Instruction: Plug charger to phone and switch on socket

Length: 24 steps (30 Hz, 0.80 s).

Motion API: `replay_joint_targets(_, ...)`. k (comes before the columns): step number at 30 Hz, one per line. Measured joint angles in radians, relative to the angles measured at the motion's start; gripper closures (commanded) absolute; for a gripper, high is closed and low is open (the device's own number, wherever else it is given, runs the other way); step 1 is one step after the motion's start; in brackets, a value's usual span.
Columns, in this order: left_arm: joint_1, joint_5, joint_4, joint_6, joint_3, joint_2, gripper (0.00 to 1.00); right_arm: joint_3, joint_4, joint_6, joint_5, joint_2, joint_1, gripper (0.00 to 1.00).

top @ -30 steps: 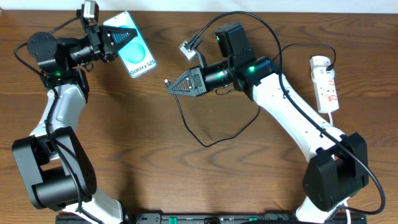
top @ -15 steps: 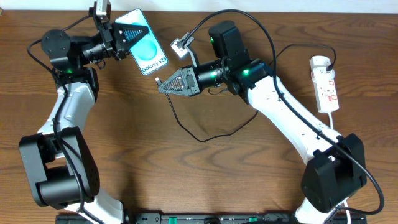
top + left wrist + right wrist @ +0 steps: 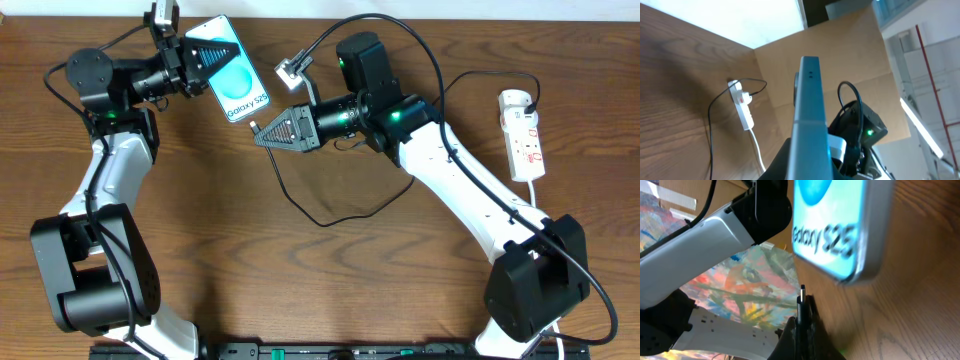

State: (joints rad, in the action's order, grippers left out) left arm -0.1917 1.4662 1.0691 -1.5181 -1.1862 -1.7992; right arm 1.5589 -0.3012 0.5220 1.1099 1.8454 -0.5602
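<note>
Table (image 3: 200,250): the socket (image 3: 524,135) lies by the right edge, well apart from both my pincers. My left pincer (image 3: 212,58) is clamped tight on the phone (image 3: 243,88), screen up, near the far left. My right pincer (image 3: 260,137) is closed fully on the charger (image 3: 330,218) at its plug (image 3: 802,296), whose tip is just short of the phone's end, with a gap showing

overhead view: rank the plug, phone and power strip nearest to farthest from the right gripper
1. plug: pinched at the tip of the right gripper.
2. phone: just beyond the plug, toward the table's far edge.
3. power strip: far off at the table's right side.
</note>
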Motion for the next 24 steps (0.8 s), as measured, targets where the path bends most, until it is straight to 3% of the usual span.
replay_joint_targets(24, 0.003, 0.032, 0.013, -0.025, 0.0, 0.0, 0.93, 0.0, 0.012, 0.044, -0.043, 0.0, 0.0, 0.99)
